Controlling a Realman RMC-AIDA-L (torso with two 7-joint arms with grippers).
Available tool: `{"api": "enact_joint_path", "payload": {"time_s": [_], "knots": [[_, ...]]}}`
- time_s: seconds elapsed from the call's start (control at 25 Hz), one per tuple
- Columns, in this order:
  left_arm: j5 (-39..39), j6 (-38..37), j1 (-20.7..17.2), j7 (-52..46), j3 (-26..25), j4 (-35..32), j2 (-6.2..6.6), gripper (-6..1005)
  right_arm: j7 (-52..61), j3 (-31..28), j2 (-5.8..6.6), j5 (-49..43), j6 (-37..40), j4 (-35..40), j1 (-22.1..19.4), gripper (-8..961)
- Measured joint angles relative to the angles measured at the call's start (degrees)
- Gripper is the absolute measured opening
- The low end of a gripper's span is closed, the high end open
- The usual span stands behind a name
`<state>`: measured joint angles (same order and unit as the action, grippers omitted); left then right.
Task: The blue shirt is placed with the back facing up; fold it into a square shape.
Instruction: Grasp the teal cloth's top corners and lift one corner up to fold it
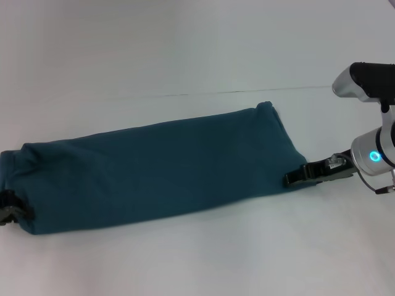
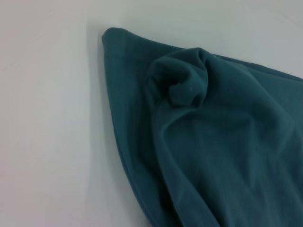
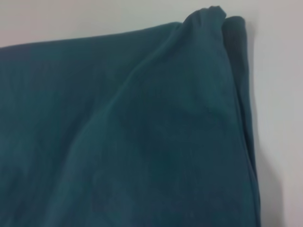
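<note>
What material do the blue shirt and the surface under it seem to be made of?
The blue shirt looks like soft knit fabric with a matte finish: the left wrist view shows it bunched in loose rounded folds, with no shine. The table appears smooth, white and matte, perhaps laminate or painted board; no grain or weave is visible, so this is uncertain.

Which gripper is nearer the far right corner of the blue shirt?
Right. The right gripper sits at the blue shirt's right end, just below that corner; the left gripper is at the opposite end.
</note>
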<state>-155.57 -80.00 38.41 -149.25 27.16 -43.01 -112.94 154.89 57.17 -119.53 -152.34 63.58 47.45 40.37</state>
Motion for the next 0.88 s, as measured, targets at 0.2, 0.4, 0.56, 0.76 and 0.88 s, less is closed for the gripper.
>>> {"api": "enact_joint_path", "payload": {"time_s": [0.2, 0.4, 0.56, 0.76, 0.88], "knots": [[0.0, -0.3, 0.0, 0.5, 0.0, 0.1, 0.00, 136, -0.6, -0.4, 0.01, 0.8, -0.5, -0.4, 0.1, 629], [0.0, 0.0, -0.1, 1.1, 0.0, 0.0, -0.07, 135, -2.6, -0.6, 0.11, 3.5, 0.2, -0.5, -0.1, 520], [-0.4, -0.3, -0.1, 3.8, 0.1, 0.0, 0.15, 134, -4.0, -0.6, 0.48, 3.8, 1.8, -0.5, -0.2, 432], [-1.9, -3.4, -0.8, 5.3, 0.7, -0.8, 0.95, 134, -6.3, -0.2, 1.39, 3.2, 9.0, 0.7, 0.0, 187], [-2.7, -5.8, -1.0, 5.7, 0.6, -1.1, 1.25, 133, -7.0, -0.1, 1.88, 1.6, 15.3, 3.0, 0.0, 127]]}}
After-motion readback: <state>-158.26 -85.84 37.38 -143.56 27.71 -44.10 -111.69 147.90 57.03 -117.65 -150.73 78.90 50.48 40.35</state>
